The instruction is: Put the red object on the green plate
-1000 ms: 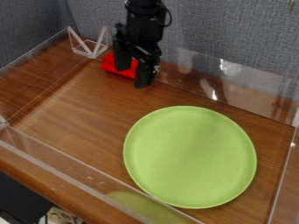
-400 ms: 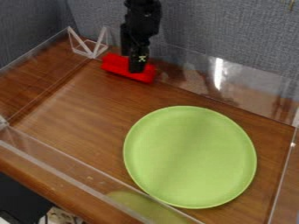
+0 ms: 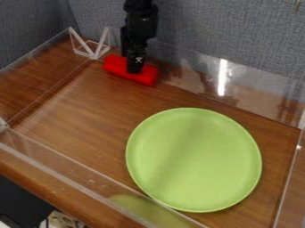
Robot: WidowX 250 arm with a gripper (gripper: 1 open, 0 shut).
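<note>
The step in hand looks to be the pick-up of the red block [image 3: 130,69], which lies on the counter [image 3: 89,98] near the back wall, beside the white wire rack [image 3: 89,44] and well apart from the green plate [image 3: 193,159]. The fingers [image 3: 135,66] are spread wide, pointing down at the block's middle; whether they touch it is too small to tell, and nothing is lifted. To do this well, the arm should settle the fingers astride the block's narrow width, one on each long side, with the spread squared to its length, since a skewed bite would likely spin the block as they close. A hold near the middle should keep both ends level; one taken towards an end may let the other droop. They should go low enough to grip the flanks rather than only the top, yet stop short of pressing on the counter. The rack and the wall stand close, so a straight descent, with little sideways drift, seems safest. The closing should be slow and even, followed by a short vertical lift to test the hold before any swing towards the plate.
</note>
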